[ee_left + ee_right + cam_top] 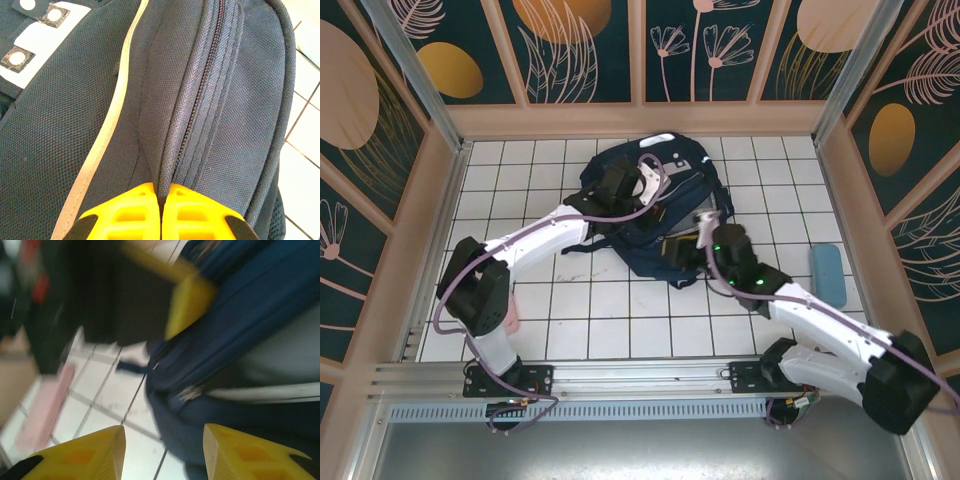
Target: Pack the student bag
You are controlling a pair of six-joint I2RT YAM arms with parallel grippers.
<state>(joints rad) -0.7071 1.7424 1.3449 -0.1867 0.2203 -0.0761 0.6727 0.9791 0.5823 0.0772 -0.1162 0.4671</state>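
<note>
Student bag [60, 125] seam fold pinched between closed left fingers [127, 212].

Nothing readable is showing. The white patches [37, 37] on the bag [75, 130] are bearing only dark squares with pale dots, without letters or numbers; the right wrist view is blurring out any finer marks.
</note>
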